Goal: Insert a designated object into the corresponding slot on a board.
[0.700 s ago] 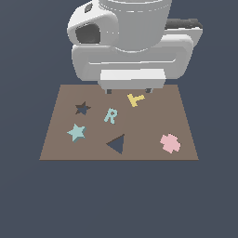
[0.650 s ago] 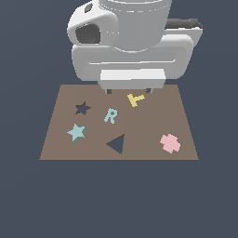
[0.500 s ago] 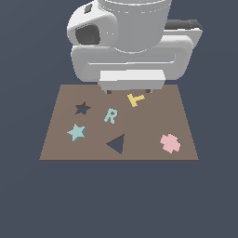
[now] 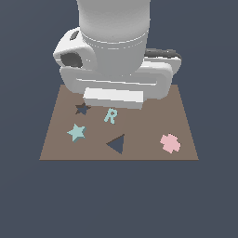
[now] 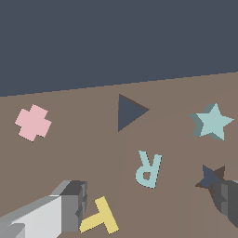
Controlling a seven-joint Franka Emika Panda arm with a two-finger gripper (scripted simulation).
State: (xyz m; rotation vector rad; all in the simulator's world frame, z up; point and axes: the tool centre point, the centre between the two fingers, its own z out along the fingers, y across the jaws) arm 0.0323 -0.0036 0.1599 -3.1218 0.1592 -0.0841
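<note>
Arm (image 4: 114, 28) is a fat glossy white cylinder w/ a faint seam ring, boxy white wrist block underneath, dark round hole on one side, dark grey trim on the other. Fingers (image 5: 69, 207) light grey w/ dark grey ribbed pads.

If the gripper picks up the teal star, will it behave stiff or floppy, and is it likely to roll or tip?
The star probably stays stiff: the wrist view shows crisp points and a solid side wall. It lies flat on the board, so it should slide rather than roll when pushed. Its five points leave few parallel faces, so it may twist in a grasp.
</note>
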